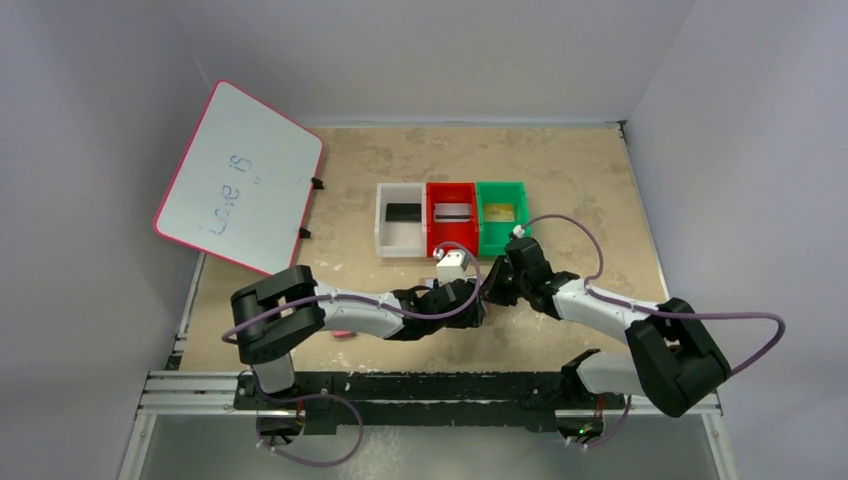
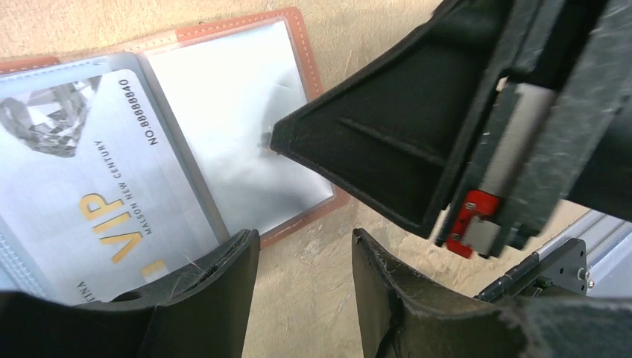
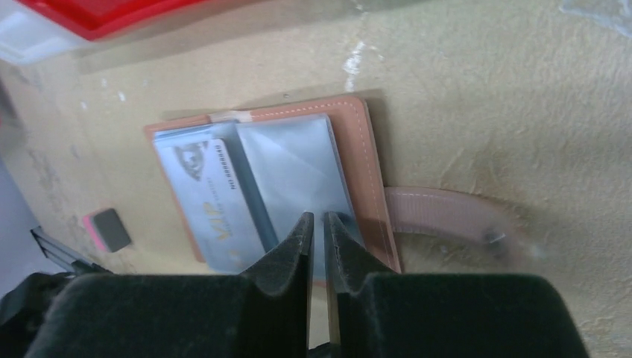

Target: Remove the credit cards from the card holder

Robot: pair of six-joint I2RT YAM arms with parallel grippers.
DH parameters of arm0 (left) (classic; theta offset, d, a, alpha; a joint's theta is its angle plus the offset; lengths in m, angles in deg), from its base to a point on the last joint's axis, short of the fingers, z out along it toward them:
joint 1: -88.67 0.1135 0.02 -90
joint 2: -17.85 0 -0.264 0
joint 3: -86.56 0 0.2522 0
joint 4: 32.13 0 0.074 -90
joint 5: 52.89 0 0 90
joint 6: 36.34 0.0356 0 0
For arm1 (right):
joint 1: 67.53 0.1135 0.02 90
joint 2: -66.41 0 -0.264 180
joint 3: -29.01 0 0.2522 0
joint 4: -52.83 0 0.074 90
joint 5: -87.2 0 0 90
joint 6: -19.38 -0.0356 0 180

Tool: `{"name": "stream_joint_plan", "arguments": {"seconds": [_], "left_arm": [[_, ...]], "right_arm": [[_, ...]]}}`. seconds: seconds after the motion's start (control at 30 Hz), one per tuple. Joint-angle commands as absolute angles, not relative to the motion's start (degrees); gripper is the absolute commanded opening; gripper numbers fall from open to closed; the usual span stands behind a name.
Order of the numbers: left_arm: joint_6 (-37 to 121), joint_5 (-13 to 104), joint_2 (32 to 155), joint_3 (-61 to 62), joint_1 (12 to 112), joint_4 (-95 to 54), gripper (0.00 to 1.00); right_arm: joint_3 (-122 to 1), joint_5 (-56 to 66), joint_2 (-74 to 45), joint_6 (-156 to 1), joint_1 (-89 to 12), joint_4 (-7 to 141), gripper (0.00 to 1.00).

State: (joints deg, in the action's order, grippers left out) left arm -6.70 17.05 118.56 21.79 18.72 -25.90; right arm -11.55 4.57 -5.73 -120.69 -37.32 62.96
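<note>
Card holder (image 3: 373,171): lies open and flat on the table (image 1: 600,200), near the red bin (image 1: 450,188) on the side toward the arm bases, snap tab (image 3: 447,215) stretched out sideways on the tabletop. Shows two pale blue-grey clear sleeves side by side inside the tan leather rim. Holds one silver-grey VIP card (image 3: 215,200) in the sleeve farther from the tab, printed with a diamond picture, gold letters and a number along one edge. Shows only creased clear film in the tab-side sleeve (image 3: 298,168). Sits hidden under the two wrists in the overhead view. Right gripper (image 3: 319,221): rests its tips on the tab-side sleeve near one edge, jaws almost together with just a thin slit between; cannot tell whether any film is pinched. Left gripper (image 2: 304,237): hovers low at the holder's edge, jaws apart over bare table, one finger (image 2: 223,276) overlapping the corner of the VIP card's sleeve; cannot tell whether touching. Beyond the holder, three bins in a row, side by side: white bin (image 1: 400,248) with a black card (image 1: 403,212) flat on its floor, red bin with a striped silver-grey card (image 1: 452,212), green bin (image 1: 500,245) with a gold card (image 1: 500,212). Elsewhere: pink-and-grey eraser (image 3: 108,229) on the table, apart from the holder, and a pink-rimmed whiteboard (image 1: 240,175) reading "Love is" at the table's far left.
</note>
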Motion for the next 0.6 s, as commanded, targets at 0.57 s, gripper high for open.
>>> {"name": "stream_joint_plan", "arguments": {"seconds": [0.57], "left_arm": [[-10.9,-4.4,106.9,22.2,18.6,-7.9,0.66]], "right_arm": [[-6.8,4.8,-4.5,-118.6,-37.6,57.6,0.14]]}}
